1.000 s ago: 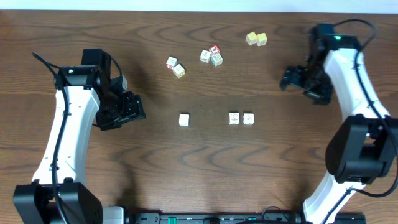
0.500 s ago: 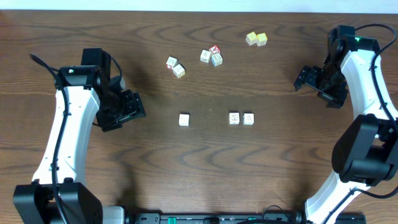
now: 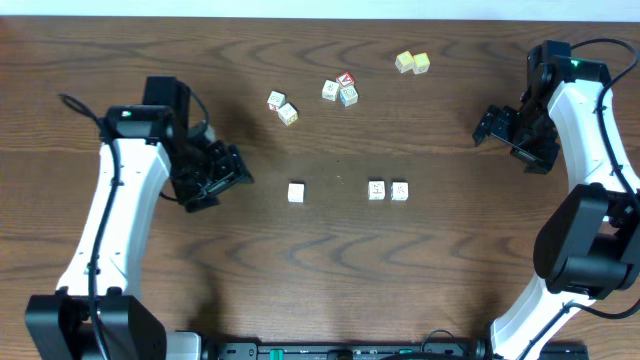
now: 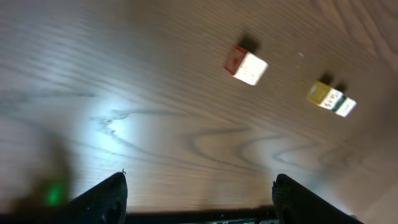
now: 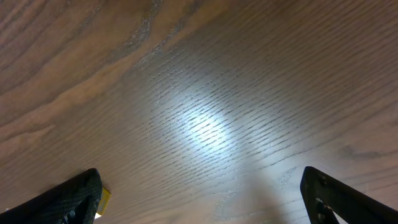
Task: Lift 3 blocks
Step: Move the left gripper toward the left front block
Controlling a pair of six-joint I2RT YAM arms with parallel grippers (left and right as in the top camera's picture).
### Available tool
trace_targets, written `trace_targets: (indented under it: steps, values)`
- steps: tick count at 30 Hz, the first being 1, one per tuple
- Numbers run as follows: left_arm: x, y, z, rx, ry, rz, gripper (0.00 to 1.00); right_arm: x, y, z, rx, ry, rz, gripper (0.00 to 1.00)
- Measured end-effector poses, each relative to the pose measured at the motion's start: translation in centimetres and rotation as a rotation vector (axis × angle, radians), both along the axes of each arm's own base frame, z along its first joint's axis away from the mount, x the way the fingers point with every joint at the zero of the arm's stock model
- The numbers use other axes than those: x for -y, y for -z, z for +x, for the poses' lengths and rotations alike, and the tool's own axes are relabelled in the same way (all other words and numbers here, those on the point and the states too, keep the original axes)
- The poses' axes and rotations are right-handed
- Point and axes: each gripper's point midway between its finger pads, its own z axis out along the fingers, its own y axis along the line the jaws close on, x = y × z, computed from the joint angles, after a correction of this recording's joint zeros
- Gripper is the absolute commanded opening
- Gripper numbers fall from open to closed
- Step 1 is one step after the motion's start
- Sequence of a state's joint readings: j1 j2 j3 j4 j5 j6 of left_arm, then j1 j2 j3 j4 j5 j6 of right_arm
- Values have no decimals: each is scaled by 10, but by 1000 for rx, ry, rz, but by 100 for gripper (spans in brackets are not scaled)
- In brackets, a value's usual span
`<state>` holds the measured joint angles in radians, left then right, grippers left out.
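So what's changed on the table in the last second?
The left gripper slid toward the lone block. The right gripper pulled outward, away from the middle. Nothing was grabbed or dropped. Both grippers stayed open, and no block moved.

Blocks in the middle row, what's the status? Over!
Left gripper open, right gripper open, both empty. Lone block and side-by-side pair on table, none lifted. Nothing in the way.
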<state>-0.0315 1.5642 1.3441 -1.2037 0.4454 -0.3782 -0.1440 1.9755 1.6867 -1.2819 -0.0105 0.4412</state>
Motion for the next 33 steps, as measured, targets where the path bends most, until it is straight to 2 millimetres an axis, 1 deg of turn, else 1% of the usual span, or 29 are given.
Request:
trace_targets:
  steps: [4, 7, 16, 20, 23, 26, 33]
  values:
    - [13, 1, -1, 13, 51, 10, 75, 0, 0, 0, 0, 0, 0, 99]
    - [17, 2, -1, 27, 80, 37, 75, 0, 0, 0, 0, 0, 0, 99]
    - [21, 5, 9, 91, 131, 114, 75, 0, 0, 0, 0, 0, 0, 99]
    - [29, 5, 9, 130, 228, 128, 75, 0, 0, 0, 0, 0, 0, 99]
    - [40, 5, 9, 162, 303, 130, 75, 0, 0, 0, 0, 0, 0, 99]
    - [48, 4, 13, 201, 347, 144, 75, 0, 0, 0, 0, 0, 0, 99]
    - [49, 4, 28, 275, 373, 191, 74, 0, 0, 0, 0, 0, 0, 99]
